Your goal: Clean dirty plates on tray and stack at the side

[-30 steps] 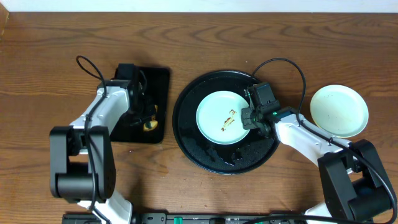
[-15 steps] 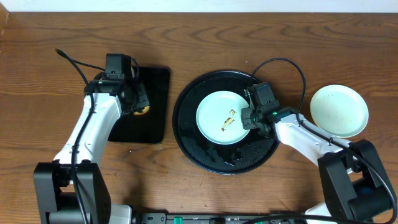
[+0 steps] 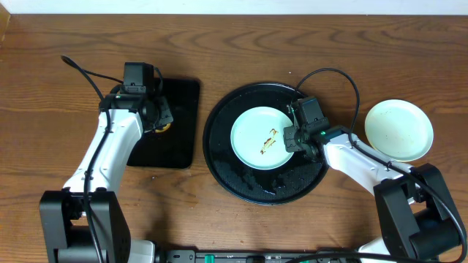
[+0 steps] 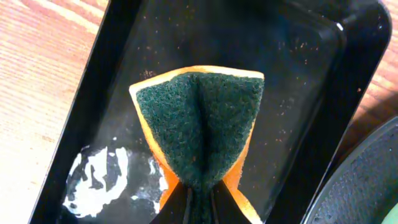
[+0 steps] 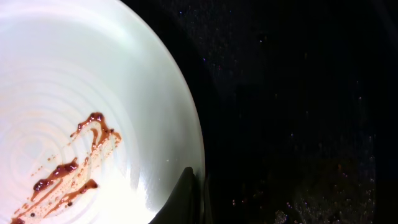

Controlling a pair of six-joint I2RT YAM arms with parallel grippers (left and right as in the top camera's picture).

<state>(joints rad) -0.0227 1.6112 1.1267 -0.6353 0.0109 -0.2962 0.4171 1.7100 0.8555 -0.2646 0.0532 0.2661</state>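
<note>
Overhead and wrist views of a two-arm set-up at a wooden desk (image 3: 219,44). The round tray (image 3: 219,172), glossy black with a raised rim, lies right of centre. One aqua plate (image 3: 256,131) lies flat inside it, toward the far half, with bare tray floor showing on the near side. A brown smear (image 5: 68,168) marks the plate's centre; in the right wrist view it runs as thin streaks with small specks.

The right claw (image 3: 290,139) sits at the right edge of this plate, pinching the rim: one dark finger (image 5: 183,199) lies over the pale surface, the other is hard to separate from the black tray beneath.

A second plate (image 3: 398,130), pale and with no clear smear, rests on the desk to the right of the round tray, apart from its rim. Whether another plate lies under it cannot be told.

To the left of the round tray lies a rectangular tray (image 3: 186,139), also black. The left claw (image 4: 199,196) hangs above it, holding up a sponge (image 4: 199,118), orange with a dark green scouring face that is creased down the middle by the pinch. A white residue (image 4: 99,180) spots the floor of the rectangular tray beside the sponge.
</note>
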